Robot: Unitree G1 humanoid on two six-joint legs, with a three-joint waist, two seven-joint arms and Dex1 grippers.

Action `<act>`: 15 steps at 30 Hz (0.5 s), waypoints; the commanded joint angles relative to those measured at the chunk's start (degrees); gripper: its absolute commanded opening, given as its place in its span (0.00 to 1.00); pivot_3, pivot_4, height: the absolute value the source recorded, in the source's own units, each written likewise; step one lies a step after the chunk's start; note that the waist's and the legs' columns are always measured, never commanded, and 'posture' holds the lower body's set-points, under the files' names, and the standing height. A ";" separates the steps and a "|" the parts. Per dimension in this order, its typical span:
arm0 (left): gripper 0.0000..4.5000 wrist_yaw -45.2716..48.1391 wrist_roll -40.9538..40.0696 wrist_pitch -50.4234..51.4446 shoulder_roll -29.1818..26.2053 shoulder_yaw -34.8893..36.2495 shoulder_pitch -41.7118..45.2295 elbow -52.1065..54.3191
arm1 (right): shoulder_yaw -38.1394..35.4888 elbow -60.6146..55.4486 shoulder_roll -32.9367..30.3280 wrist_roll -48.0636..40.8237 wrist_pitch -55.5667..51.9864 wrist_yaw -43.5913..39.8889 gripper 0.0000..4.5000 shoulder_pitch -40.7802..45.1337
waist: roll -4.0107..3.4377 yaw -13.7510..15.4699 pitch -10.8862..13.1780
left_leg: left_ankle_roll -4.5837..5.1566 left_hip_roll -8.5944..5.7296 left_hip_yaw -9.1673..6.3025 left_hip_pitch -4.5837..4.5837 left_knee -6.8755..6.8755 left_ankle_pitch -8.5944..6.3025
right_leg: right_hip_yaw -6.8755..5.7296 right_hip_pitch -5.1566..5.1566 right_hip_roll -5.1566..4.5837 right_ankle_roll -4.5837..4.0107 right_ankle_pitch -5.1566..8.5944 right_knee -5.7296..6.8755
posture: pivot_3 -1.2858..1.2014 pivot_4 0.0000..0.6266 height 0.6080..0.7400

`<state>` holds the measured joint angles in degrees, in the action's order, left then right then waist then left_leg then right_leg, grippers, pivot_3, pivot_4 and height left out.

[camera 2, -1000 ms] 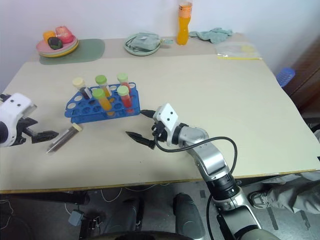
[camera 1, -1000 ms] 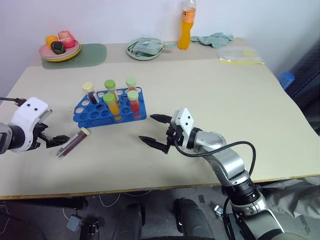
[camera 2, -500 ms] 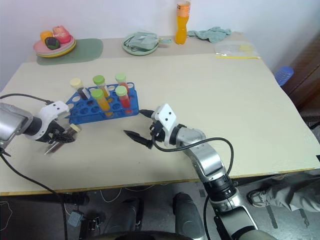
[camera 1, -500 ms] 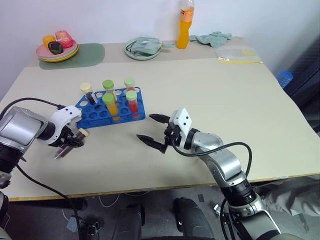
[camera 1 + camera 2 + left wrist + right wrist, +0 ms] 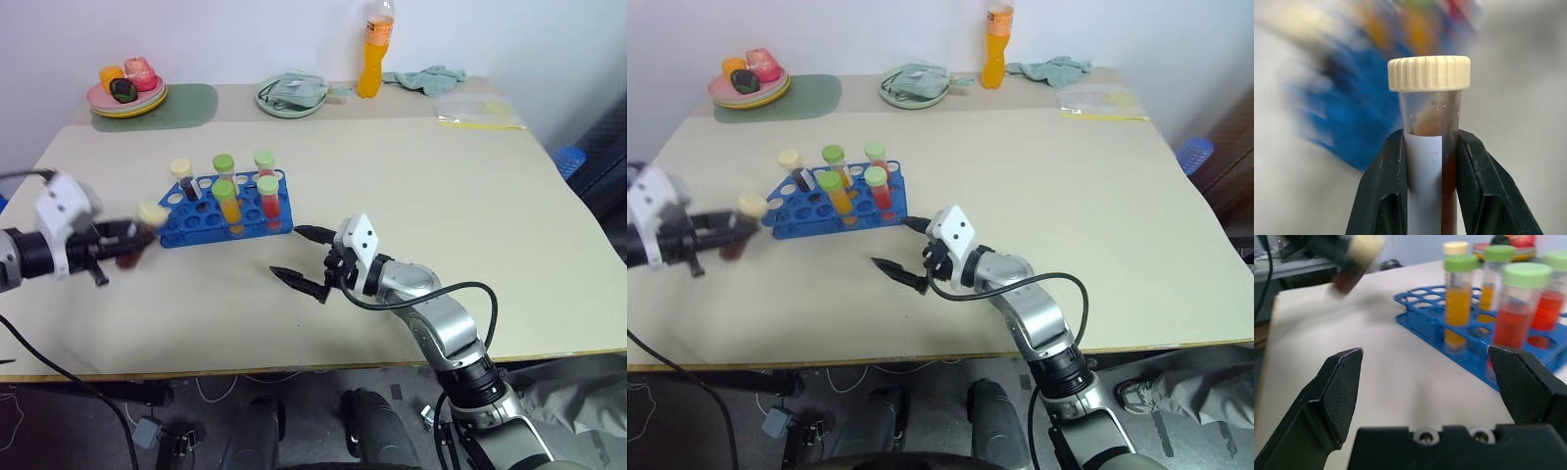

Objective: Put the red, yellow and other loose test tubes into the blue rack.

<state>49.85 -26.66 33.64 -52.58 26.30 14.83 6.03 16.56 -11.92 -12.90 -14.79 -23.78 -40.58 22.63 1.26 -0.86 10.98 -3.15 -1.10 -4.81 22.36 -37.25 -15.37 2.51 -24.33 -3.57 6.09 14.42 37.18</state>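
Above the beige tabletop (image 5: 441, 196), left gripper (image 5: 1425, 161) fingers clamp the maroon tube (image 5: 1429, 147) beside the blue rack (image 5: 211, 220); next, upend it over a free hole. Right gripper (image 5: 306, 259) fingers gape, idle.

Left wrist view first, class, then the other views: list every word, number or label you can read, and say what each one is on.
Nothing can be read for certain.
Cream-capped tube, held in the left hand: faint raised marks under the cap, too small to read; its white label strip is blank.
Orange drink bottle: its label is too small to read.
Blue rack: no readable marks.
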 commanded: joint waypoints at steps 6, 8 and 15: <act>0.17 -41.05 18.36 -8.37 27.03 -6.21 -0.29 17.67 | 0.27 0.76 0.93 -0.74 0.89 -1.60 1.00 2.67 | 0.15 -0.12 -0.10 | -0.02 -0.06 0.05 0.05 0.03 0.00 | 0.08 -0.12 -0.05 0.05 -0.07 -0.01 | 0.52 0.24 1.00; 0.17 -44.78 22.61 -10.90 30.97 -10.74 -1.96 18.16 | 0.35 1.06 0.94 -0.47 1.18 -1.81 1.00 2.96 | 0.15 -0.13 -0.10 | -0.02 -0.05 0.08 0.02 0.07 0.00 | 0.12 -0.13 -0.03 0.04 -0.07 0.01 | 0.52 0.24 1.00; 0.17 -52.15 28.39 -18.01 38.50 -15.94 -1.31 11.46 | 0.14 1.18 0.76 -0.20 1.19 -1.62 1.00 3.19 | 0.15 0.01 -0.10 | -0.02 -0.06 0.10 0.02 0.07 0.00 | 0.11 -0.12 -0.01 0.03 -0.07 0.00 | 0.52 0.24 1.00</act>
<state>-1.08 0.67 18.11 -14.24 10.31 12.54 17.94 16.73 -9.67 -12.52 -14.73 -23.36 -42.10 24.93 1.42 -0.85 10.88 -3.17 -1.16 -4.71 22.37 -37.18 -15.37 2.62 -24.44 -3.58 6.11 14.35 37.18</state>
